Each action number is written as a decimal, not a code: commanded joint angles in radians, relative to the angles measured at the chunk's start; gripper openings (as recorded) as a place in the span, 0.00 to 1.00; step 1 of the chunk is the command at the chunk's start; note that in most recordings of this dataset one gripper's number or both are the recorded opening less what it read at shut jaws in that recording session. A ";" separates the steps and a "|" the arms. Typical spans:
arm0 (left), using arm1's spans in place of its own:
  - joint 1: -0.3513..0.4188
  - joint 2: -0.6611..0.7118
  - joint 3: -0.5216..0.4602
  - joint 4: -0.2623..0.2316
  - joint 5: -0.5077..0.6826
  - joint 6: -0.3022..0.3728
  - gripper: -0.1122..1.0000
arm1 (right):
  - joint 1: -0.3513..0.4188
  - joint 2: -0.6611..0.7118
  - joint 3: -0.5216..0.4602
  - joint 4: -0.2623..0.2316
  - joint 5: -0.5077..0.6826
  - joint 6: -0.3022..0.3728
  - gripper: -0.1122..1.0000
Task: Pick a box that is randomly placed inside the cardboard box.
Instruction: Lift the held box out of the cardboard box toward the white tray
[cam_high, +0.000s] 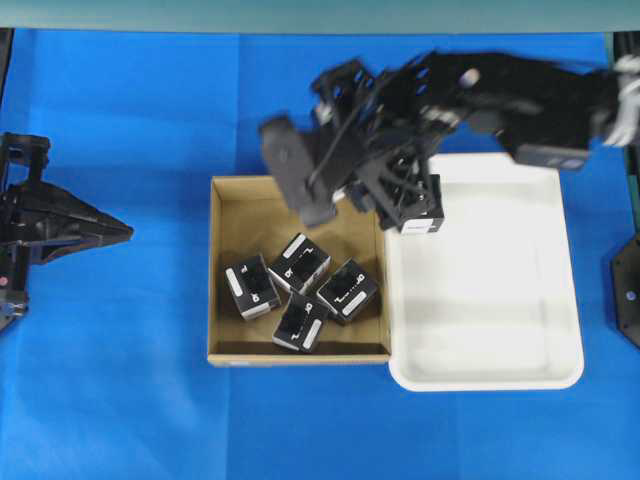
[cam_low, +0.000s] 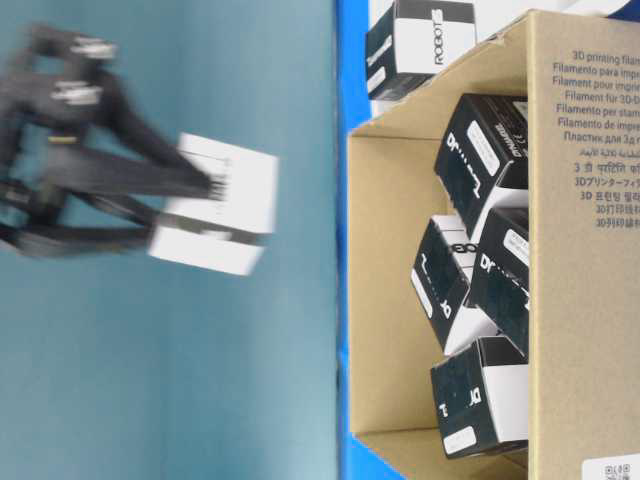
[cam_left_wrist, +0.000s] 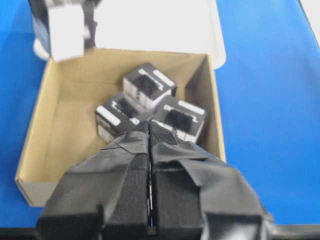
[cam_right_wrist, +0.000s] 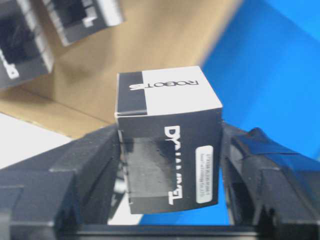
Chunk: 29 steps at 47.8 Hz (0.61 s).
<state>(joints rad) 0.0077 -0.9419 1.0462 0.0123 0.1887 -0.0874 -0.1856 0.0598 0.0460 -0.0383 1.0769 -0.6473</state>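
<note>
Black-and-white box (cam_right_wrist: 167, 142), brown cardboard box (cam_high: 240, 215), white tray (cam_high: 500, 300), blue cloth (cam_high: 120, 400).

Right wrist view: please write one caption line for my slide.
Right gripper holds a black box between its fingers, above the cardboard box edge.

free: cardboard box (cam_high: 228, 262) far-left floor | blocked: four cartons (cam_high: 300, 290) clustered near side
</note>
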 joint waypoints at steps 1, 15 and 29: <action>0.005 0.006 -0.012 0.003 -0.006 -0.003 0.05 | -0.012 -0.055 -0.015 0.000 0.071 0.057 0.67; 0.003 0.006 -0.009 0.003 -0.005 -0.038 0.05 | -0.052 -0.201 0.104 0.000 0.212 0.230 0.67; -0.002 0.011 -0.012 0.003 -0.005 -0.061 0.05 | -0.100 -0.348 0.285 0.000 0.212 0.268 0.67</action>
<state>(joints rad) 0.0077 -0.9403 1.0462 0.0123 0.1902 -0.1457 -0.2730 -0.2500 0.2945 -0.0383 1.2916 -0.3804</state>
